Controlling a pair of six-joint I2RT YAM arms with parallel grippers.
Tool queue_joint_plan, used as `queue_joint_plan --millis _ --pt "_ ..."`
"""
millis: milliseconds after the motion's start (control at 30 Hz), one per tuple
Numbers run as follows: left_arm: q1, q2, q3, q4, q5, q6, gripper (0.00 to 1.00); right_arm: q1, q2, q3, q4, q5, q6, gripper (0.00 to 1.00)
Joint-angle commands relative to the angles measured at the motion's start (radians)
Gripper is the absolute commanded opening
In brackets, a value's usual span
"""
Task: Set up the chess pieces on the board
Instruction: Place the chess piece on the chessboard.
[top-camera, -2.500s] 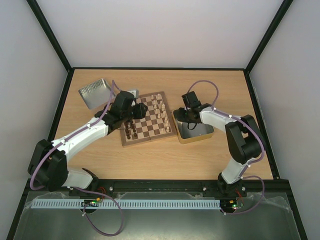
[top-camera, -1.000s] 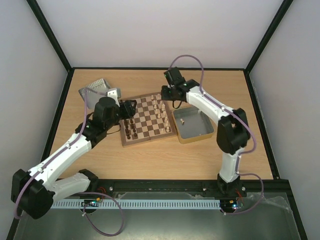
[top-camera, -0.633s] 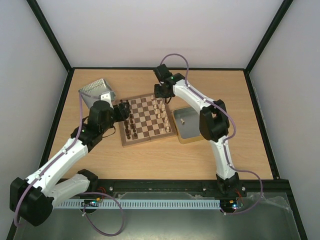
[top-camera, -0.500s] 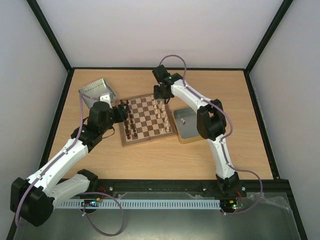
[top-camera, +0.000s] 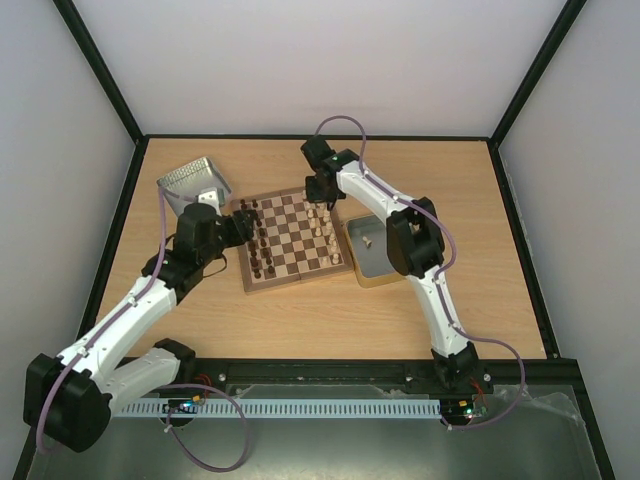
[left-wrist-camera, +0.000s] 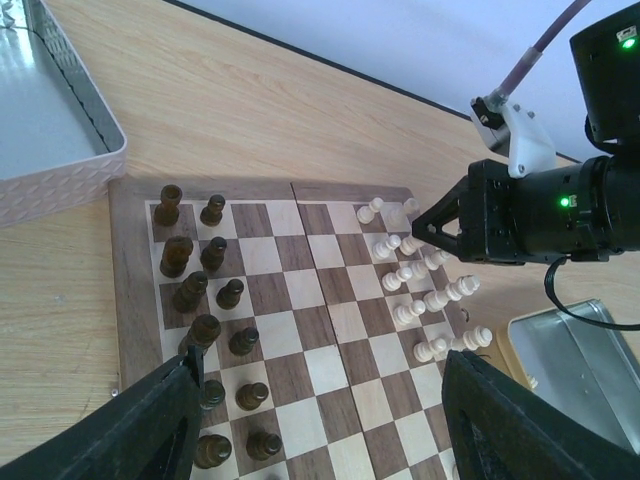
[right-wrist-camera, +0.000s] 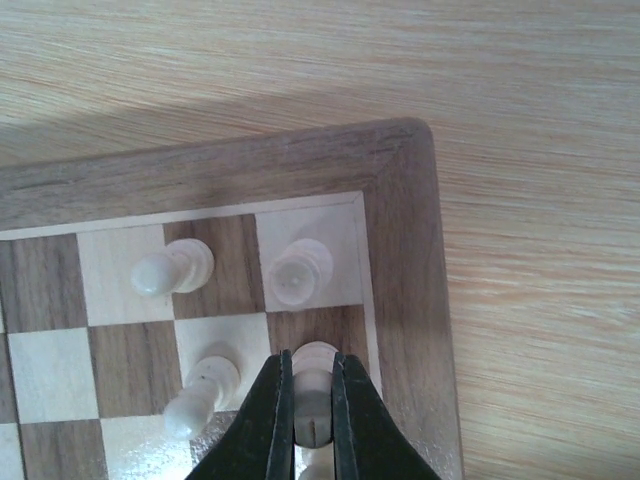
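– Our right pincer (right-wrist-camera: 311, 400)?
– Clenched on a cream chess piece (right-wrist-camera: 314, 352) at the board (right-wrist-camera: 400, 250)'s edge, beside the corner; worktop (right-wrist-camera: 520, 150) beyond its rim.
– Our left pincer (left-wrist-camera: 322, 370)?
– Released; we hang wide above the dark pieces (left-wrist-camera: 205, 330).

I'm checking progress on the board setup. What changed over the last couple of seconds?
The right tool swung from the tin to the far right corner of the board, where it is shut on a cream piece. The left tool, open, pulled back to over the dark pieces at the board's left edge. The board, the tin and a lone piece in it stayed put.
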Motion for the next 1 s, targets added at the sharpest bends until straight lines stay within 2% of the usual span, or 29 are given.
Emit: queue_joint_plan --millis 0,100,300,700,800,967 --pt "0.013 0.010 -0.014 0.017 0.018 0.012 0.68 0.006 0.037 0.055 -0.046 0.021 -0.017 0.05" --pt "0.016 0.012 -0.015 0.019 0.021 0.011 0.68 0.006 0.041 0.055 -0.050 0.021 -0.020 0.08" --pt "0.020 0.016 -0.016 0.022 0.027 0.008 0.68 0.006 0.027 0.055 -0.046 0.021 -0.027 0.19" --pt "0.023 0.035 -0.006 0.028 0.079 -0.001 0.68 0.006 -0.083 0.044 0.012 0.030 0.003 0.29" --pt "0.023 0.041 -0.005 0.038 0.120 -0.001 0.68 0.004 -0.155 -0.034 0.046 0.053 0.014 0.30" --pt "0.024 0.044 -0.004 0.041 0.143 -0.005 0.68 -0.008 -0.394 -0.337 0.179 0.098 0.048 0.30"
